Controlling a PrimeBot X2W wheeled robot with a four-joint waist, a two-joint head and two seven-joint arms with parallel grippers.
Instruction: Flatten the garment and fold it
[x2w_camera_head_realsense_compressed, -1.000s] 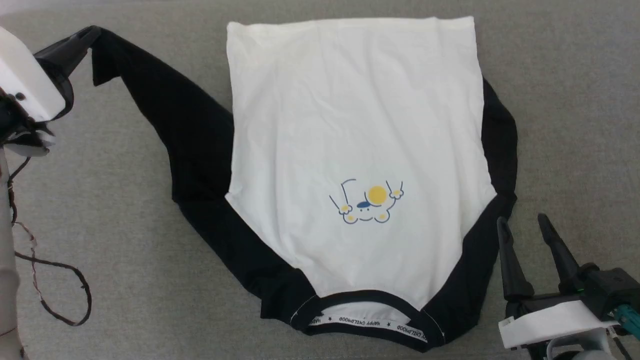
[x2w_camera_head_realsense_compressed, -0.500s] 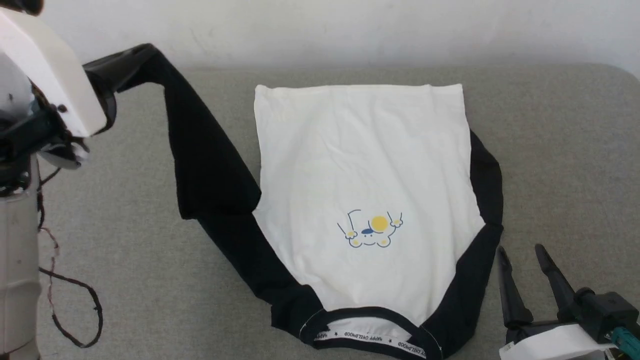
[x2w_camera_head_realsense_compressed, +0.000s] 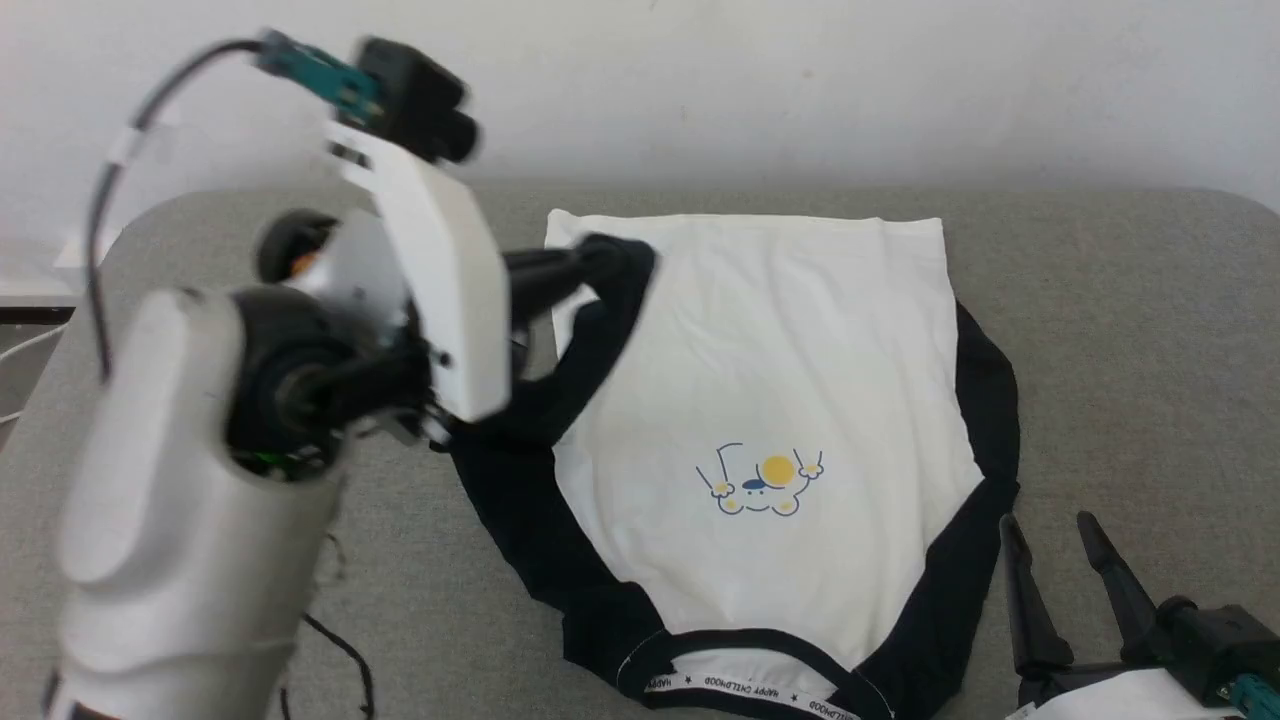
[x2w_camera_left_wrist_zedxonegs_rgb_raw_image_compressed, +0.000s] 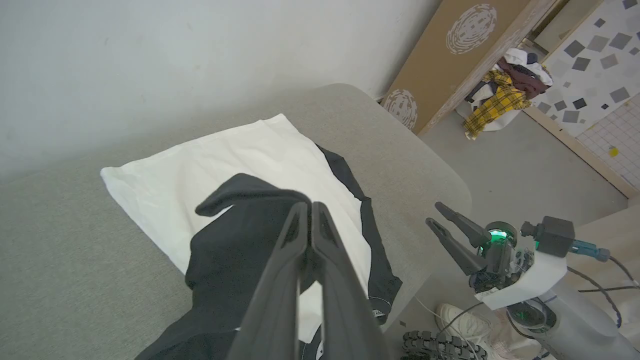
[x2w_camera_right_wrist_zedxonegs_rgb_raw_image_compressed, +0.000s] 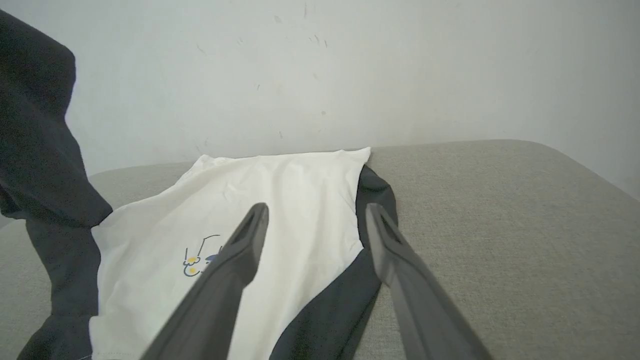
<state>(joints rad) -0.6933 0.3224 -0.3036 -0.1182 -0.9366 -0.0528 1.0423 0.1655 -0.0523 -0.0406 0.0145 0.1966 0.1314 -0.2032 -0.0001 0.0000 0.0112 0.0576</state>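
Note:
The garment (x2w_camera_head_realsense_compressed: 770, 390) lies on the grey table, a white T-shirt with black sleeves, its collar and lettered neck tape toward me and the cartoon print (x2w_camera_head_realsense_compressed: 765, 480) facing up. My left gripper (x2w_camera_head_realsense_compressed: 600, 262) is shut on the end of the left black sleeve (x2w_camera_head_realsense_compressed: 590, 340), holding it lifted above the white body near the hem's left corner. In the left wrist view the closed fingers (x2w_camera_left_wrist_zedxonegs_rgb_raw_image_compressed: 310, 235) pinch the black sleeve (x2w_camera_left_wrist_zedxonegs_rgb_raw_image_compressed: 235, 235) over the white cloth (x2w_camera_left_wrist_zedxonegs_rgb_raw_image_compressed: 220, 160). My right gripper (x2w_camera_head_realsense_compressed: 1045, 525) stands open and empty beside the right sleeve (x2w_camera_head_realsense_compressed: 985, 440), seen too as spread fingers (x2w_camera_right_wrist_zedxonegs_rgb_raw_image_compressed: 250, 240).
The grey padded table (x2w_camera_head_realsense_compressed: 1130, 330) has rounded corners and a white wall behind. A dark cable (x2w_camera_head_realsense_compressed: 340, 650) hangs under my left arm. In the left wrist view, the floor past the table holds a cardboard panel (x2w_camera_left_wrist_zedxonegs_rgb_raw_image_compressed: 450, 55), a pile of clothes (x2w_camera_left_wrist_zedxonegs_rgb_raw_image_compressed: 505, 90) and a shoe (x2w_camera_left_wrist_zedxonegs_rgb_raw_image_compressed: 465, 325).
The head camera has tilted up, bringing the wall into view. My left gripper has carried the black sleeve from far left, up and rightward over the shirt's white body. The right gripper stays put.

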